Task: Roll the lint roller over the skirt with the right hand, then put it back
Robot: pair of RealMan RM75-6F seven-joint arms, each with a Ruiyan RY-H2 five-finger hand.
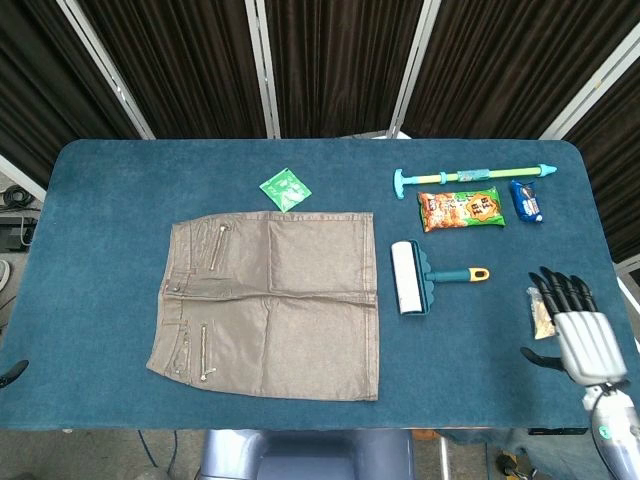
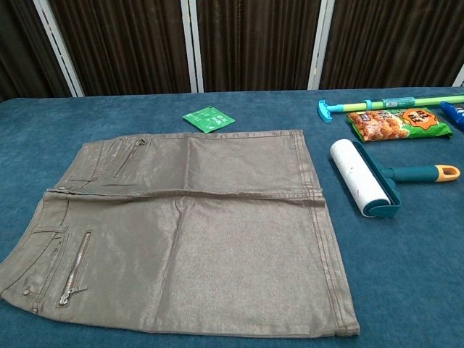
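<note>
A grey-brown skirt (image 1: 270,300) (image 2: 185,232) lies flat on the blue table (image 1: 100,200). Just right of it lies the lint roller (image 1: 412,279) (image 2: 366,178), white roll toward the skirt, teal handle with a yellow tip pointing right. My right hand (image 1: 572,325) hovers at the table's right front edge, fingers spread and empty, well right of the roller's handle. The chest view does not show it. Only a dark tip of the left hand (image 1: 12,372) shows at the left edge of the head view.
Behind the roller lie a snack bag (image 1: 461,210), a long green-handled stick (image 1: 470,177) and a small blue packet (image 1: 526,201). A green sachet (image 1: 286,188) sits behind the skirt. A clear bag (image 1: 541,312) lies under my right hand's fingers.
</note>
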